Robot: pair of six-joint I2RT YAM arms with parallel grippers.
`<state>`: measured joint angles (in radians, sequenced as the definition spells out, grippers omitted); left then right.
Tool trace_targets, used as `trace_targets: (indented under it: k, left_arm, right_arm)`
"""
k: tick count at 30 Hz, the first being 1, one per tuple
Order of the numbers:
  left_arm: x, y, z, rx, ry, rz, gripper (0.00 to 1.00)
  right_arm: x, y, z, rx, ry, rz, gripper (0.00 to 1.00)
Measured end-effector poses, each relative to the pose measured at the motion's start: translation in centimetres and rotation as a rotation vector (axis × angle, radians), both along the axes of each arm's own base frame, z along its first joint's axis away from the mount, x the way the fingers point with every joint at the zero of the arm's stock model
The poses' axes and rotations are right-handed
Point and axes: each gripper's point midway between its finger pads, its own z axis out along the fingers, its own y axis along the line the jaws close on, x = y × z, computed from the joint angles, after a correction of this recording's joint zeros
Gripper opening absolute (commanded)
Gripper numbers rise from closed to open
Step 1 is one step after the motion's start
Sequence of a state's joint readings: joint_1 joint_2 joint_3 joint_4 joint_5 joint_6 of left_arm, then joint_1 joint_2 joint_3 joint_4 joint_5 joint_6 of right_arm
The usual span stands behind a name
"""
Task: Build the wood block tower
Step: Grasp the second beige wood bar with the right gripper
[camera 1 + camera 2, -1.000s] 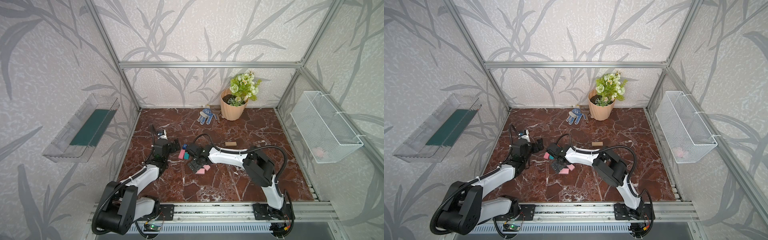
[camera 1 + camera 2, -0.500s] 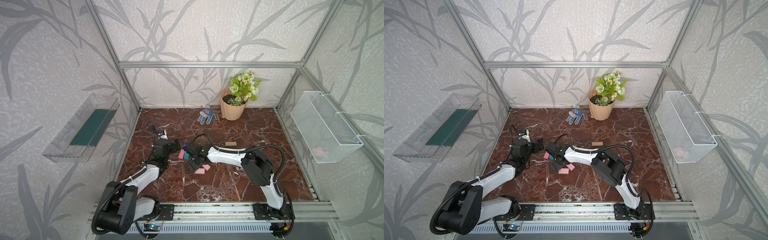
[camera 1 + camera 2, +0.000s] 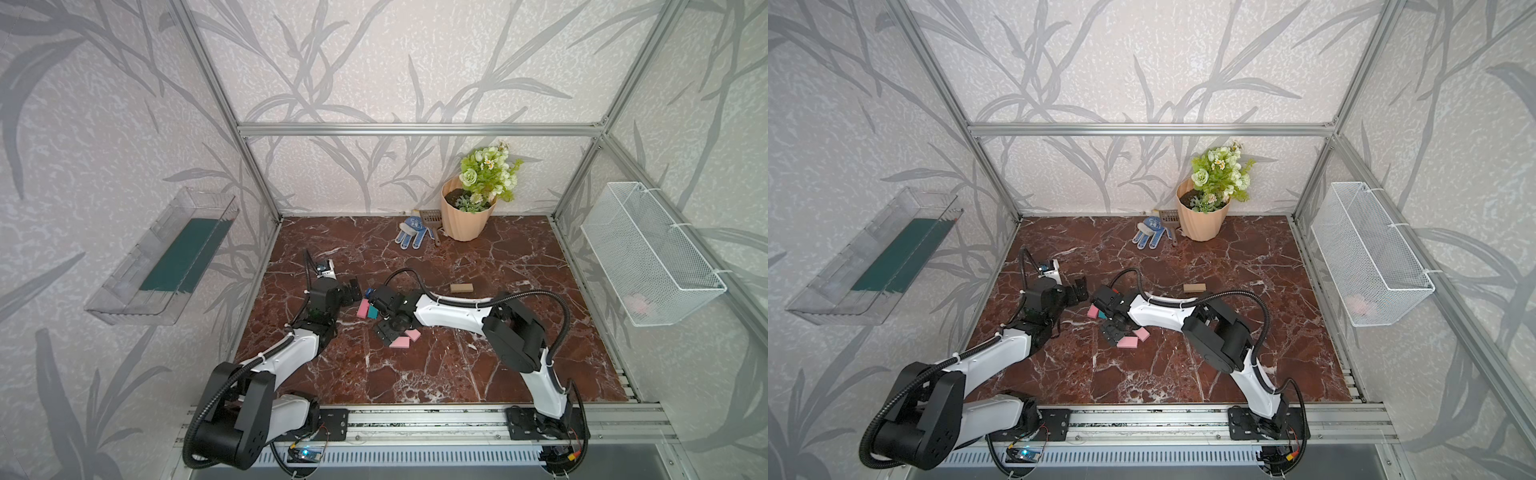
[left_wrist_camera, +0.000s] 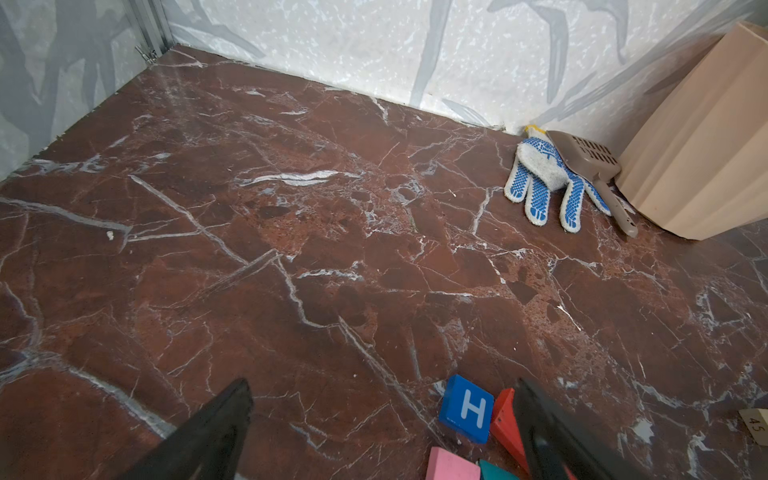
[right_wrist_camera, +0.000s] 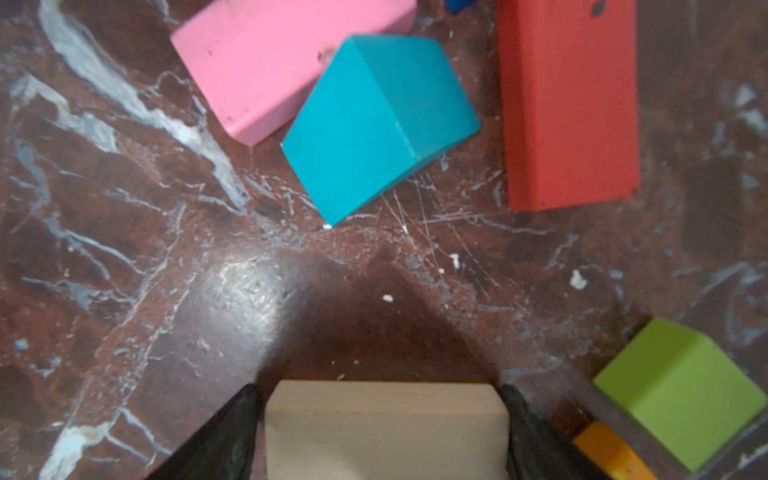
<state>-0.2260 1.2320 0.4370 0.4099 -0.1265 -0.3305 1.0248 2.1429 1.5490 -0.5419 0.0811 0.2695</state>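
Enclosure: leaf-patterned walls on an aluminium frame, over a red-brown marble tabletop [image 3: 436, 374]. A peach flowerpot [image 3: 463, 220], a blue-dotted glove [image 3: 409, 235] and a scoop [image 4: 582, 151] stand at the back wall, clear of the work.

Progress: no tower is standing. Every wood block in view lies flat on the tabletop, none on another, so I judge the build to be at its start, with all stacking left to do.

- A pink block [image 3: 363, 308] and a teal block [image 3: 372, 311] lie touching between the two arms.
- A red block [image 5: 569, 104] lies near them, with a blue H cube [image 4: 466, 408] just beside it.
- Two more pink blocks [image 3: 400, 342] lie just beside the right gripper [image 3: 386, 331].
- A lime green block [image 5: 681, 390] and an orange block [image 5: 611, 455] touch each other to one side of that gripper.
- One tan block [image 3: 461, 288] lies alone, well apart from the cluster.

Right jaws: set wide, straddling a second tan block [image 5: 386, 428] that rests on the tabletop. The fingers sit at or almost at its two ends. Whether they press it firmly cannot be told.

Left gripper [image 4: 382, 384]: jaws wide apart with bare marble between them, holding nothing. One finger stands just in front of the red block.
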Motion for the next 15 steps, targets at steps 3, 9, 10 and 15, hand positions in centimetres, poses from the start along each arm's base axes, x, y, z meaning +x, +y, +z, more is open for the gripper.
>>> trace_targets:
  k: [3,9,10,15]
  left_arm:
    - [-0.01,-0.02,0.00,0.002,0.000,0.000,0.99]
    - [-0.10,-0.04,-0.16,0.008,0.007,-0.001,0.99]
    - [-0.12,-0.05,-0.19,0.008,0.008,-0.001,0.99]
    - [-0.18,-0.08,-0.32,0.013,0.014,-0.004,0.99]
  right_arm:
    - [-0.01,0.00,0.00,0.001,0.001,-0.002,0.82]
    - [-0.10,0.07,0.03,0.006,0.007,-0.006,0.77]
    - [-0.11,0.08,0.04,0.007,0.008,-0.007,0.77]
    - [-0.51,-0.20,0.24,0.014,0.017,-0.004,0.75]
